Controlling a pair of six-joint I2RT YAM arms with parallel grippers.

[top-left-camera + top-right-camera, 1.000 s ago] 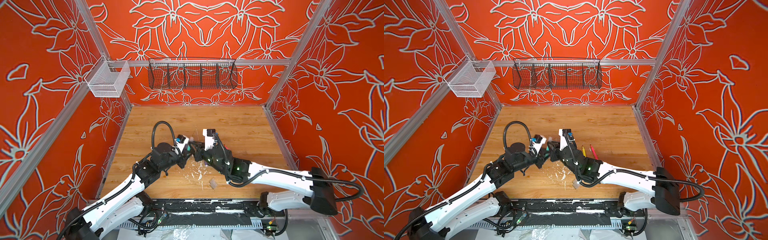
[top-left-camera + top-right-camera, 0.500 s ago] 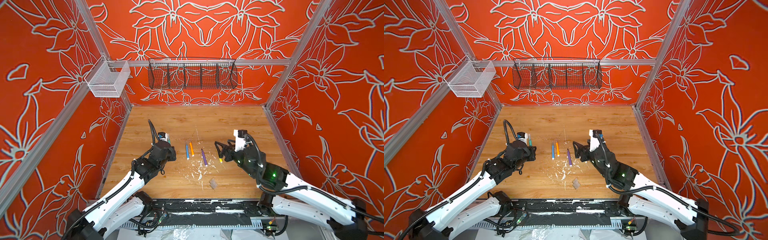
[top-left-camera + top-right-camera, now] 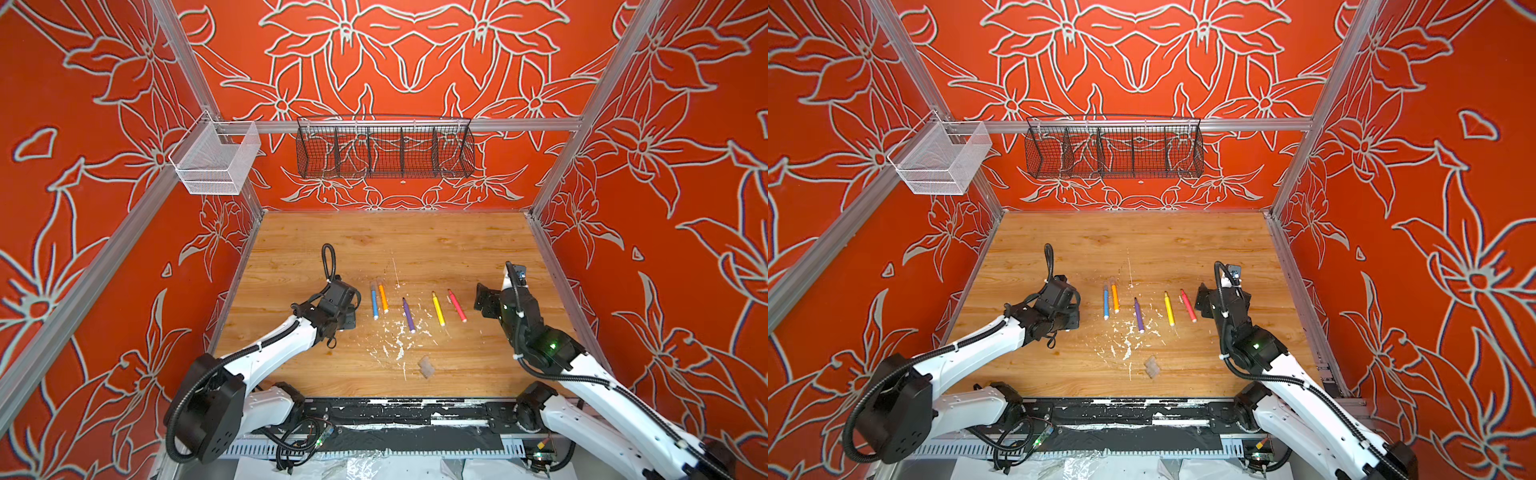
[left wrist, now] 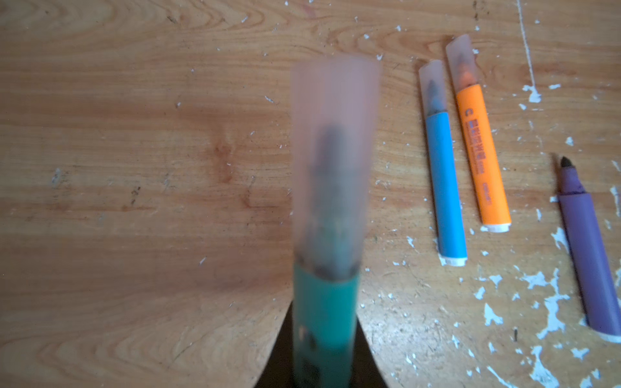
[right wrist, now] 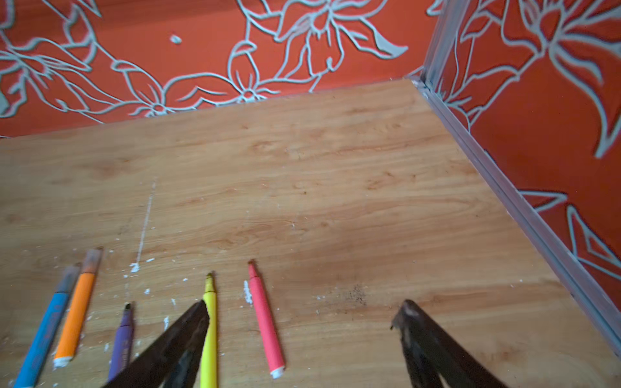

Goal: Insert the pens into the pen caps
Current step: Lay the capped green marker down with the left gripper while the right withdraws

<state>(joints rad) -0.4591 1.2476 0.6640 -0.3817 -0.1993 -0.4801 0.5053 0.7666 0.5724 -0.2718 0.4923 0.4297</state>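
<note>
My left gripper [image 4: 322, 352] is shut on the green pen [image 4: 322, 312], which wears a clear pen cap [image 4: 332, 151] over its tip. In both top views this gripper [image 3: 348, 316] hovers low, left of the row of pens. On the table lie the blue pen [image 3: 375, 302] and the orange pen [image 3: 383, 298], both capped, then the purple pen [image 3: 408, 315], the yellow pen [image 3: 438, 308] and the pink-red pen [image 3: 457, 306], all bare-tipped. My right gripper [image 5: 304, 312] stands open and empty, just right of the pink-red pen [image 5: 265, 322] and over it. Clear pen caps [image 3: 426, 367] lie near the front edge.
White paint flecks [image 3: 395, 345] cover the wood in front of the pens. A black wire basket [image 3: 384, 147] hangs on the back wall and a white mesh basket [image 3: 216, 160] at the back left. Orange walls close three sides.
Both grippers have drawn apart from the middle, where they met a second ago. The right one let go and opened; the left one carried the capped green pen to the left.
</note>
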